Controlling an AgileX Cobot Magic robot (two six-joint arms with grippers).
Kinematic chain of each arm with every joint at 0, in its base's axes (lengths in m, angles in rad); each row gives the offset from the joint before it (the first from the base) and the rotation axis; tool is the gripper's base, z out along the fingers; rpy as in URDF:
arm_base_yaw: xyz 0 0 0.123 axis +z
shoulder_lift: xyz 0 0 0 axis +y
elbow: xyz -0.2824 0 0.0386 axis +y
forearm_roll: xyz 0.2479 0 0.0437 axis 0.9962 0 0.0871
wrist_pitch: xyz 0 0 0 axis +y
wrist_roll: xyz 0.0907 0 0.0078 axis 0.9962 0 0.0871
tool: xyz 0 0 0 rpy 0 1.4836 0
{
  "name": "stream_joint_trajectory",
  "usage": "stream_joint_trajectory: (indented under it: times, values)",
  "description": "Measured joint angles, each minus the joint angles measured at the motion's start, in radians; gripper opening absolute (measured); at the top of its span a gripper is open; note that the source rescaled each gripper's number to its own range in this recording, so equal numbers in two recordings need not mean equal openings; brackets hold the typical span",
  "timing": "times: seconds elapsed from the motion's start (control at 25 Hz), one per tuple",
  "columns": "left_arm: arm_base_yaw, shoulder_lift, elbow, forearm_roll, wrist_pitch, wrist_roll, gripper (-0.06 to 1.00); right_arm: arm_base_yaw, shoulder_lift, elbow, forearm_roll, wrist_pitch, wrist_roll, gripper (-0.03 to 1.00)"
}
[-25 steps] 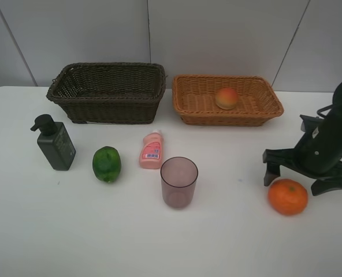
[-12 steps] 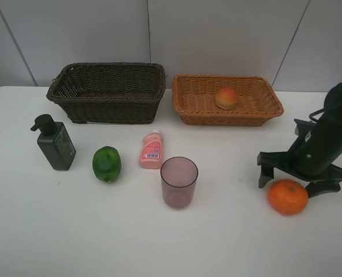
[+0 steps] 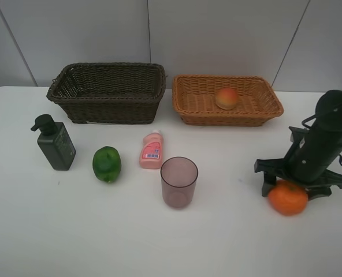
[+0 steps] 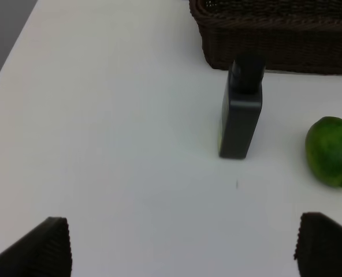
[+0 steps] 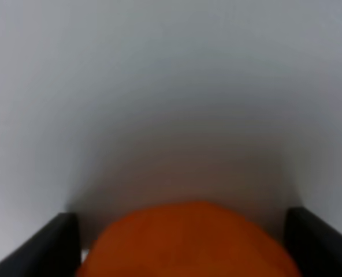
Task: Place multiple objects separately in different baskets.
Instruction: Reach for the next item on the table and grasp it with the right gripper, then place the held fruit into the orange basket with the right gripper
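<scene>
The right wrist view shows the orange tangerine (image 5: 188,242) blurred and cropped.

White table (image 3: 101,242) — dark basket (image 3: 110,109), tan basket (image 3: 229,120), pump btl (image 3: 56,147), green fruit (image 3: 107,164), pink btl (image 3: 151,151), cup (image 3: 179,183), tangerine (image 3: 287,199).

A dark brown weave is shown by the far-left basket (image 3: 107,109), a light orange-tan weave by the far-right basket (image 3: 229,120). The peach (image 3: 226,97) is coloured red and yellow, the pump bottle (image 3: 55,144) dark green, the round fruit (image 3: 106,164) bright green, the small bottle (image 3: 152,150) pink with a bluish label, the cup (image 3: 178,182) translucent purplish, the tangerine (image 3: 287,198) orange. The table (image 3: 101,231) is white.
</scene>
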Motion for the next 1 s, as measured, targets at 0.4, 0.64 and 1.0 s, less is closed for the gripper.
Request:
stream_joint_trajectory:
  times: [0.4,0.64,1.0]
  values:
    - [0.000,0.000,0.000,0.000,0.000,0.000,1.00,0.000,0.000,0.000,0.004,0.000,0.000,0.33]
    - [0.000,0.000,0.000,0.000,0.000,0.000,1.00,0.000,0.000,-0.001,0.004,0.000,0.000,0.33]
    - [0.000,0.000,0.000,0.000,0.000,0.000,1.00,0.002,0.009,-0.032,0.006,0.053,-0.042,0.33]
